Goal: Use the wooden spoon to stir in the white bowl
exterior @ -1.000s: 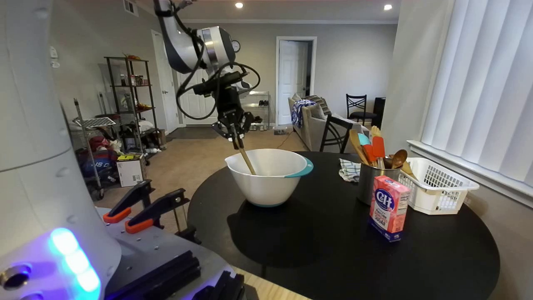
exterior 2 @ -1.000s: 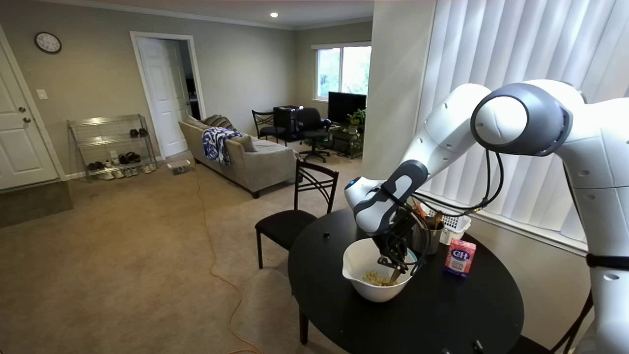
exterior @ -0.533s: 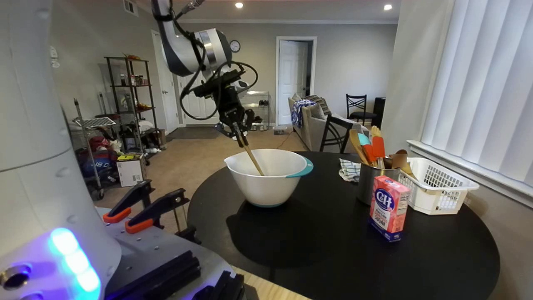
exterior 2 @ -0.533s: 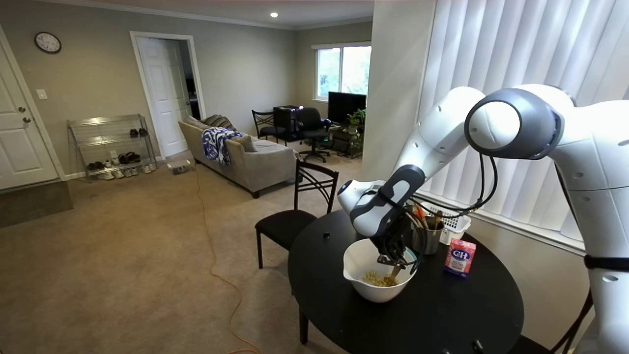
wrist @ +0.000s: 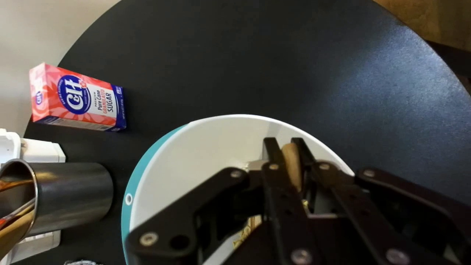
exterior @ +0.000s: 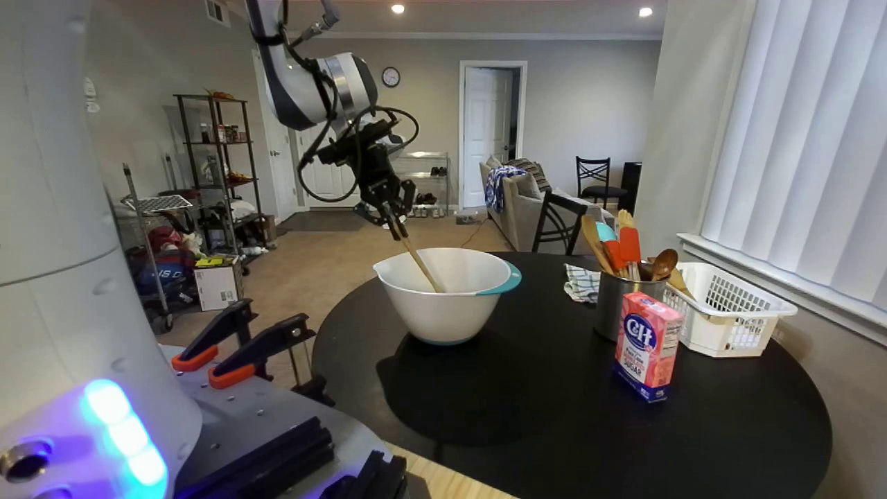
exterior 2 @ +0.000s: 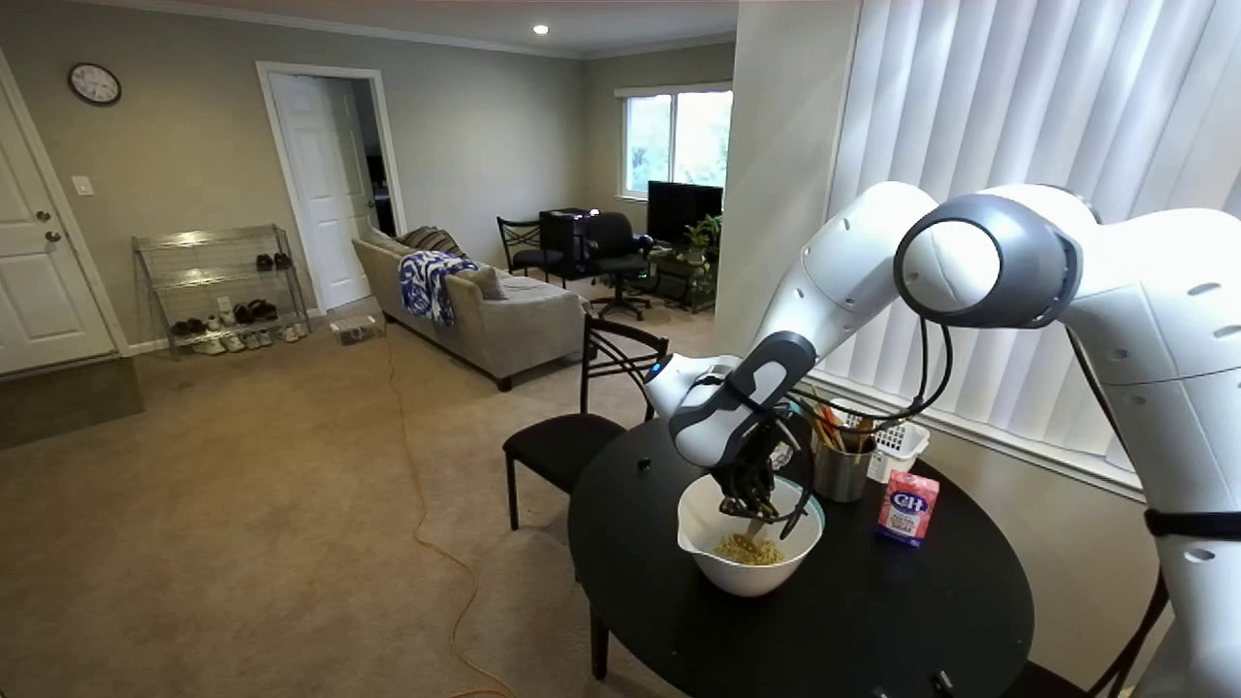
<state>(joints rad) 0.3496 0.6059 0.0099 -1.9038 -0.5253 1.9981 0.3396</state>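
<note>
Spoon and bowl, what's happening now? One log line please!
gripper: closed on spoon | spoon: slanting down into bowl | bowl: upright on table, yellowish bits inside

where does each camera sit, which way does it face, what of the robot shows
Exterior view: close beside the robot's base, facing across the black table toward a doorway; base, arm and gripper show.
Exterior view: to the arm's side, angled down over the table and sofa; arm and partly hidden gripper show.
Wrist view: behind the gripper, looking down into the white bowl; fingers show, shut on the wooden spoon.
Shared: sofa and clock in both exterior views; sugar box and white bowl in all three.
</note>
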